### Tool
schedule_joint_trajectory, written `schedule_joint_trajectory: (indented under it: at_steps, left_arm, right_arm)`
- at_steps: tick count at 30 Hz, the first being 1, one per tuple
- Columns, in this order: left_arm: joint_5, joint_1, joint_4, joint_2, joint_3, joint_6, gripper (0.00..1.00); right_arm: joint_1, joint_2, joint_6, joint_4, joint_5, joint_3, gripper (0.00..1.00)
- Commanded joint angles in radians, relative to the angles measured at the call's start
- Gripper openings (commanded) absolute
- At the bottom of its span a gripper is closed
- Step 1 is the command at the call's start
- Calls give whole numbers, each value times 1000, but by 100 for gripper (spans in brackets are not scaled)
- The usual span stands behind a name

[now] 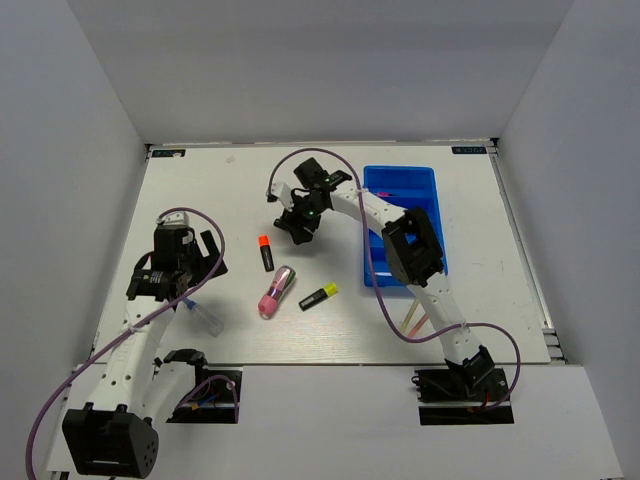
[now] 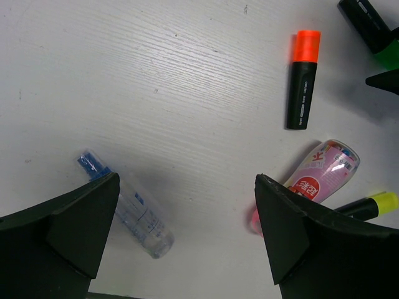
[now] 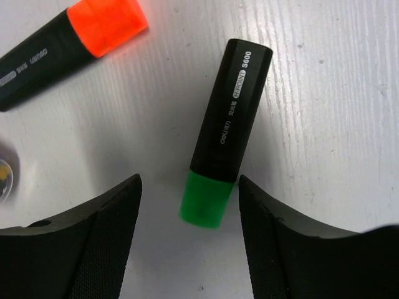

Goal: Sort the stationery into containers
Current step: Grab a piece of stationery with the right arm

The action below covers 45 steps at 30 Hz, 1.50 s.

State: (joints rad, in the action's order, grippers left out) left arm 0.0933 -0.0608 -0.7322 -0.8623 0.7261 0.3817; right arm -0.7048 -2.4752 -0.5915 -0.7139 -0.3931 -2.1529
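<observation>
— Our right jaws stand spread astride the green highlighter [image 3: 224,131], which lies on the surface left of the tray [image 1: 405,171]. We should pinch the black barrel squarely, not the cap.

— Agreed. Our left jaws gape wide above the clear pen [image 2: 128,208]. We can't make out the tray's contents.
</observation>
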Motion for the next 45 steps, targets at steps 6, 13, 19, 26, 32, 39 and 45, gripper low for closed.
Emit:
schedule_joint_trajectory:
  at_steps: [6,13,19,26,32,39,45]
  left_arm:
    - [-1,6,10,20,-10,-1,100]
    - [0,7,10,23,-8,-3,100]
    - [0,7,8,25,-10,-1,100]
    - [-17,7,17,26,-13,0,100]
    - [-29,9,20,26,-16,-1,100]
    - [-47,6,45,23,-22,-1,100]
    - [-72,7,37,23,-25,-4,100]
  right_arm:
    - [-12,-64,154,33,106,19,62]
    - [-22,-47,153,94,160,73,48]
    - [-32,-5,110,119,204,160,38]
    - [-30,18,73,42,224,191,23]
    - [-25,62,78,19,223,223,2]
    - [-9,163,67,-33,125,216,0]
    - [-7,264,65,-76,148,182,0]
